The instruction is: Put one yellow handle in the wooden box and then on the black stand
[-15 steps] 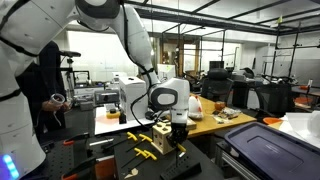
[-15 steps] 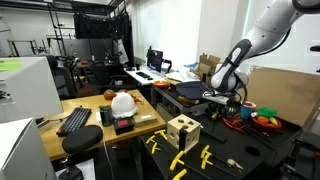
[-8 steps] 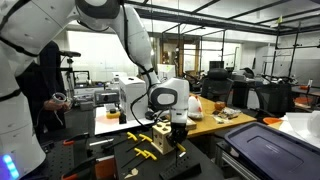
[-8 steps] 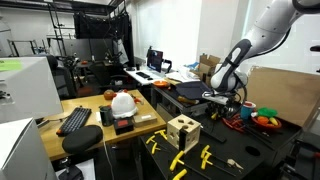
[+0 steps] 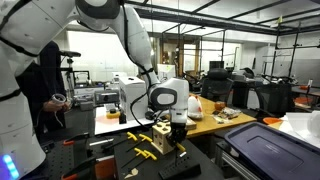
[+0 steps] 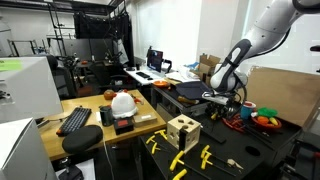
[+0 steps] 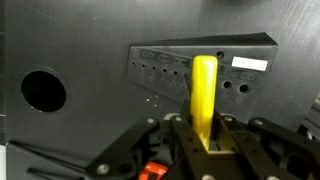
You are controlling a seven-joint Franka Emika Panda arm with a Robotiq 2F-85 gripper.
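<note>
Yellow handle (image 7: pixel 205 90), pinched between fingers (image 7: pixel 182 138), against black stand (image 7: pixel 160 68)

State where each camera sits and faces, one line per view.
Exterior view: beside the robot, facing the wooden box; arm fills the foreground.
Exterior view: beyond the desks, facing the wooden box; arm enters from above.
Wrist view: above the gripper, looking down at yellow handle and black stand.
Both exterior views share wooden box and arm.
</note>
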